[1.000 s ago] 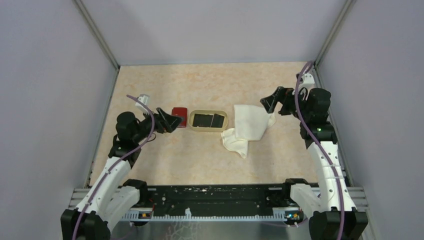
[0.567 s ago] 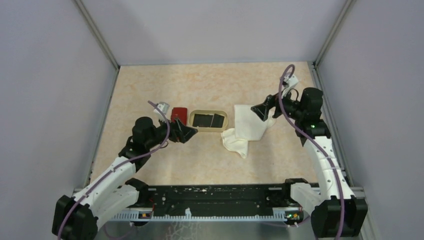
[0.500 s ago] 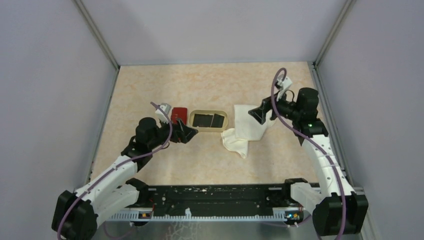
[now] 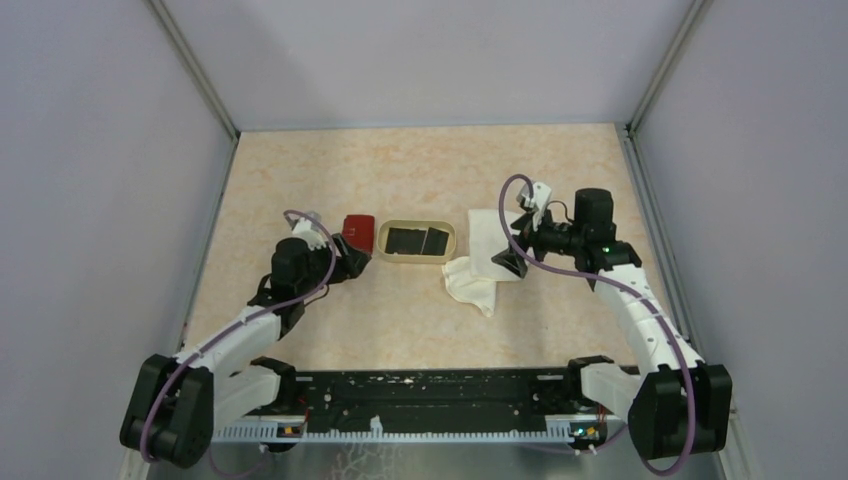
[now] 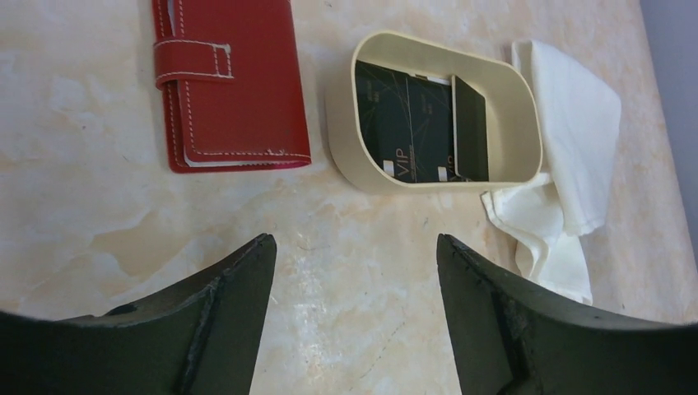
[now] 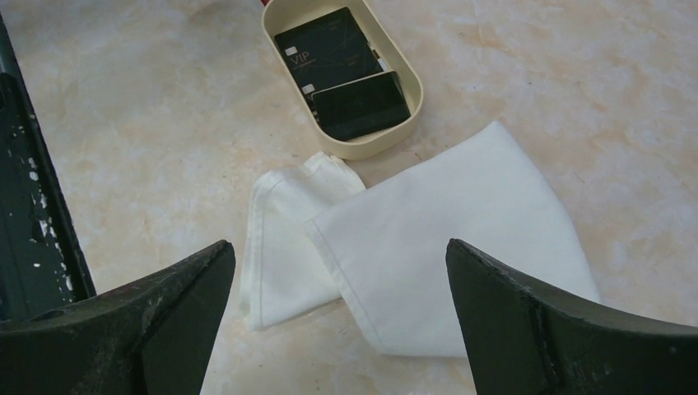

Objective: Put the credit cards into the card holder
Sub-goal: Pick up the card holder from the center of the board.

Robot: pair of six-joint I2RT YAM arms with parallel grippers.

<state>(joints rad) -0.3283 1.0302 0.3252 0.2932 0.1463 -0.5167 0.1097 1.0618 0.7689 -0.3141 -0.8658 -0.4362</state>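
Left gripper (image 5: 354,243): jaws apart, nothing between them, hanging over bare table.
Holder (image 5: 230,82): ahead of the left finger (image 5: 222,304) and a little outboard of it, flat on the table. It is folded shut with the strap over its left long side. Its long axis runs away from the fingers, roughly in line with the reach.
Tray (image 5: 346,140): just right of the holder, close but not touching, ahead of the gap and toward the right finger. Its long axis lies crosswise to the fingers.
Cards (image 5: 411,123): black, inside the tray. One lies flat, and a second sits tilted at the tray's right end.
Cloth (image 5: 568,123): beyond the tray's right end, touching its rim.
Right gripper (image 6: 339,247): jaws wide, empty. The cloth lies directly ahead of these fingers, between them and the tray, and the cards lie farther on, straight ahead of the gap.
Judgement: the left arm is the nearer one to both holder and cards. The holder needs opening before any card goes in, and it lies on the left arm's side.
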